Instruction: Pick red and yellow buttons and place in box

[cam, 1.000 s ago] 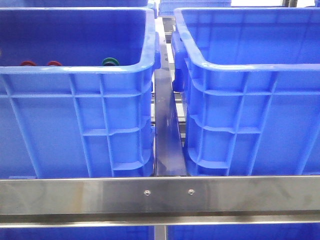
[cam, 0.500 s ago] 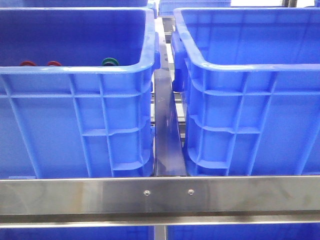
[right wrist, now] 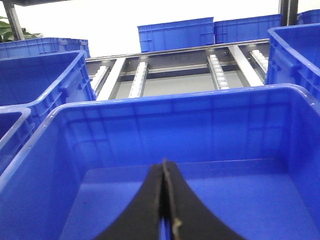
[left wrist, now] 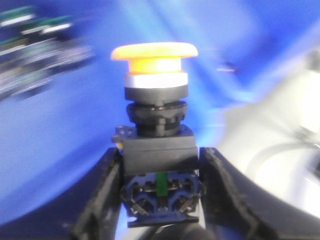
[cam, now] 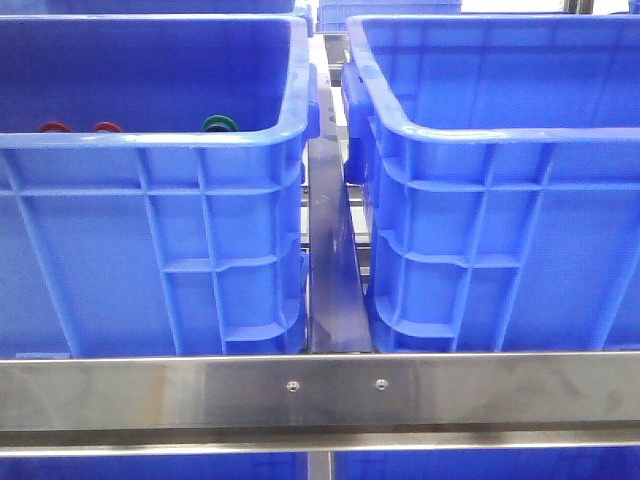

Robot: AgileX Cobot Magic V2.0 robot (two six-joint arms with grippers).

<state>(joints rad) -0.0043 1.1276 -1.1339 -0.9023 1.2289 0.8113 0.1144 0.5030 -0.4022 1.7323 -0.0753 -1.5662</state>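
Note:
My left gripper (left wrist: pixel 159 165) is shut on the black body of a yellow button (left wrist: pixel 154 54), whose mushroom cap points away from the wrist; the background is blurred blue. My right gripper (right wrist: pixel 164 170) is shut and empty, over the inside of the right blue box (right wrist: pixel 175 97), whose floor looks bare. In the front view the rims of two red buttons (cam: pixel 55 127) (cam: pixel 108 127) peek over the near wall of the left blue crate (cam: pixel 150 145). The right box (cam: pixel 480 135) stands beside it. Neither gripper shows in the front view.
A green button (cam: pixel 220 124) lies in the left crate next to the red ones. A steel rail (cam: pixel 320 390) crosses in front of both crates, with a narrow gap (cam: pixel 333 250) between them. More blue crates (right wrist: pixel 175 32) and roller rails stand beyond.

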